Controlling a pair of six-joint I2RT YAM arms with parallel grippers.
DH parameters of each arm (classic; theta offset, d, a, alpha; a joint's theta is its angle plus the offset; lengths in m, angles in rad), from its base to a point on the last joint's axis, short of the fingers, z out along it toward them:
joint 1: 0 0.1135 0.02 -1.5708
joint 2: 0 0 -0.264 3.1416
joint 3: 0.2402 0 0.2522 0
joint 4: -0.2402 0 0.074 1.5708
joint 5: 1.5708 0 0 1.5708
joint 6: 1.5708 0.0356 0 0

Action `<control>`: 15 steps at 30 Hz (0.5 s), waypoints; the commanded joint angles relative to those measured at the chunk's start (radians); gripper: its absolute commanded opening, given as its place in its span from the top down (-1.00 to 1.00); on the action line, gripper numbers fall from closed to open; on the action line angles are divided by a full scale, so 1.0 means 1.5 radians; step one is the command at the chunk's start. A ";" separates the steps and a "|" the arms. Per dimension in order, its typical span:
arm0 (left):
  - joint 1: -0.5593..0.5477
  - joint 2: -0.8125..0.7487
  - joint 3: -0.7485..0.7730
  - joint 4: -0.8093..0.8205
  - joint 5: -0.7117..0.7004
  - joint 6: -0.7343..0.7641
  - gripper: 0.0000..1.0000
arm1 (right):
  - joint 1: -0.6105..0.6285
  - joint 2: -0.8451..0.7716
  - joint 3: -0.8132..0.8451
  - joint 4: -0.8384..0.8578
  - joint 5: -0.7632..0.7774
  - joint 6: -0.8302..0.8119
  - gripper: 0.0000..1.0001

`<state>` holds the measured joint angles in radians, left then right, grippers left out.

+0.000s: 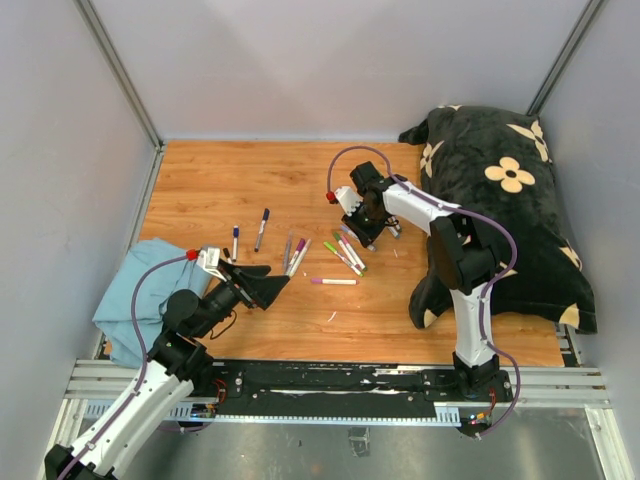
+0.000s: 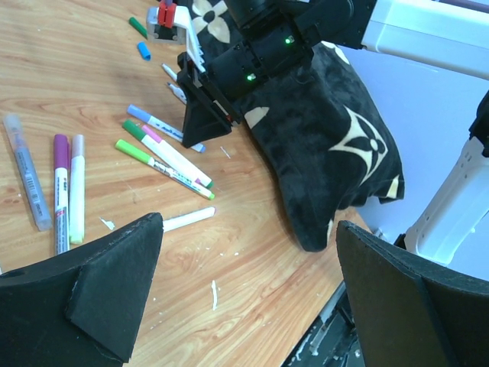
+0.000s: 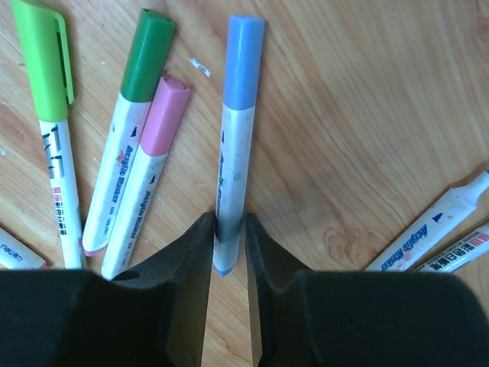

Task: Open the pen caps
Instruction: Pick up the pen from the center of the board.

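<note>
Several capped pens lie on the wooden table. In the right wrist view my right gripper is part open around the tail end of a white pen barrel with a blue cap. Beside it lie pens with a pink cap, a dark green cap and a light green cap. From above, the right gripper sits over this cluster. My left gripper is open and empty above bare wood. Two loose caps, green and blue, lie far off.
A black flowered pillow fills the right side. A blue cloth lies at the left edge. Purple and grey pens lie just beyond the left gripper; two dark navy pens lie farther back. A pink-tipped pen lies mid-table.
</note>
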<state>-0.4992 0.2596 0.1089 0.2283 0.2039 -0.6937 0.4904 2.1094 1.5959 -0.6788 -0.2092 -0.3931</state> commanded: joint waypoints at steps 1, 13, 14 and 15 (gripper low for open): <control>0.002 -0.006 -0.004 0.005 0.011 -0.017 -0.99 | 0.004 0.016 -0.001 -0.032 0.025 -0.025 0.46; 0.002 0.017 -0.056 0.104 0.021 -0.079 -0.99 | 0.015 0.045 0.009 -0.042 0.025 -0.042 0.83; 0.002 0.028 -0.063 0.129 0.025 -0.089 -0.99 | 0.014 0.041 0.009 -0.044 0.020 -0.045 0.91; 0.002 0.043 -0.069 0.157 0.030 -0.101 -0.99 | 0.011 0.036 0.007 -0.046 0.014 -0.048 0.97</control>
<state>-0.4992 0.2764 0.0422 0.3130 0.2214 -0.7853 0.4915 2.1265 1.6211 -0.7109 -0.1925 -0.4274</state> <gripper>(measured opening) 0.993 0.089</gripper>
